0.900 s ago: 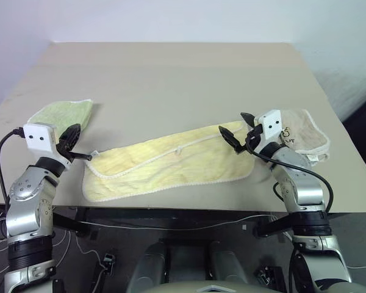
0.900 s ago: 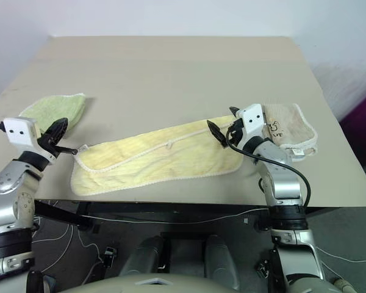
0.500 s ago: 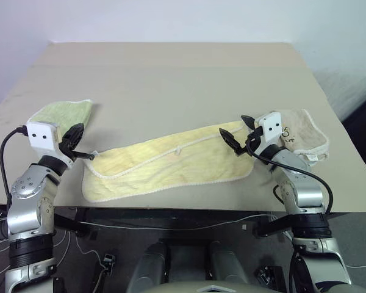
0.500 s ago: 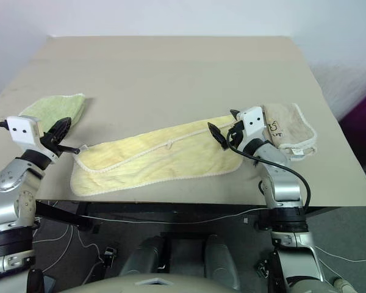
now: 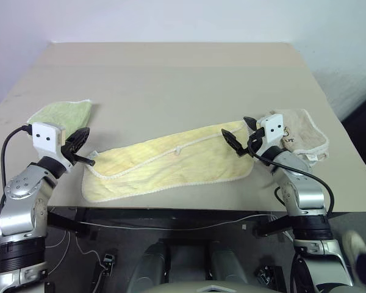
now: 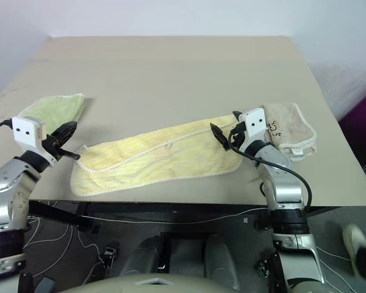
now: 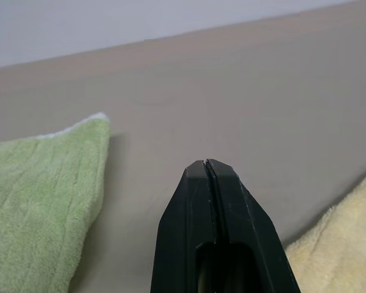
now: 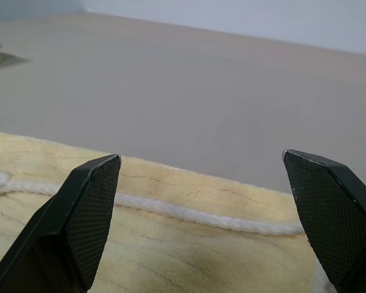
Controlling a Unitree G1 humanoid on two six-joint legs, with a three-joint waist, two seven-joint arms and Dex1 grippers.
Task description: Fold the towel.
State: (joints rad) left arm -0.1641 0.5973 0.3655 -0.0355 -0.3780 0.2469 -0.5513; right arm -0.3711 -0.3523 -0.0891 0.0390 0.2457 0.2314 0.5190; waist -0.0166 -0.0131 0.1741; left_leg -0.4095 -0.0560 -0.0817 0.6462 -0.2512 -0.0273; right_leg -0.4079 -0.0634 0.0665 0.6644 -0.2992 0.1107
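- The pale yellow terry towel [image 5: 171, 166], a long rectangle folded lengthwise with a whitish stitched hem, lies slantwise near the front edge of the beige table [image 5: 171, 79]; the far half of the tabletop is bare.
- My left gripper [image 5: 85, 157] is pressed shut with nothing between its black fingers, its tip just beside the towel's left end; I cannot tell whether it touches.
- My right gripper [image 5: 239, 135] stands spread wide and empty over the towel's right end, its cross-hatched pads [image 8: 91, 207] above the hem.
- A small light green terry cloth [image 5: 64, 114] lies at the table's left edge.
- A tan folded cloth [image 5: 302, 131], partly hidden by my right wrist, lies near the right edge.
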